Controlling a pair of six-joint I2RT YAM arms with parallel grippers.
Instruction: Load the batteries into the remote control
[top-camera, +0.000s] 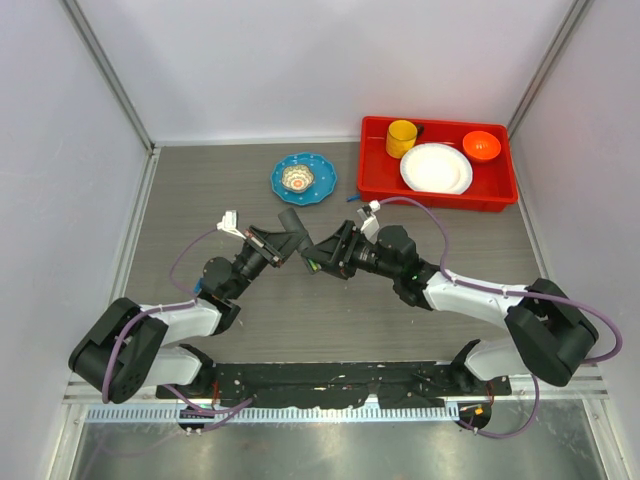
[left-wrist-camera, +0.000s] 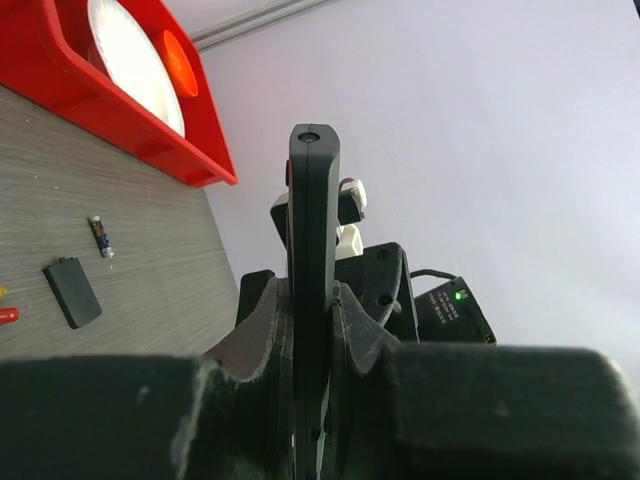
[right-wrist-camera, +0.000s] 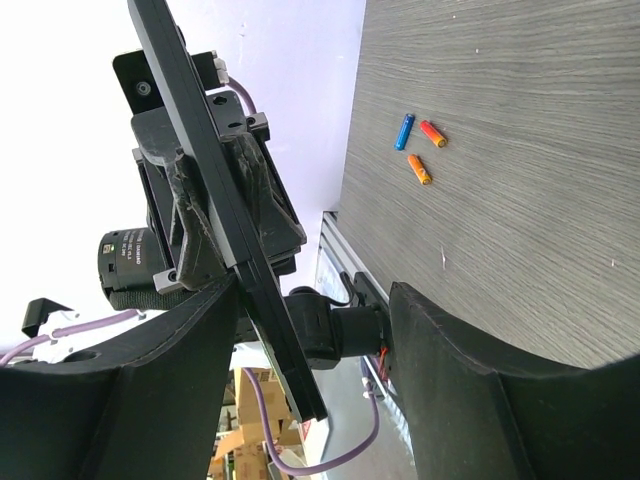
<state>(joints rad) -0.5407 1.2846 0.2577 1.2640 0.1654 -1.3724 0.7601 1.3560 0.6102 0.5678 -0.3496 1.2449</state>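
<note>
Your left gripper is clamped on the remote control, held edge-on, most of its length jutting past the fingers; your right gripper stands wide, the remote's end in line with its gap; batteries lie on the table beyond; both arms reach inward, grippers facing each other.
</note>
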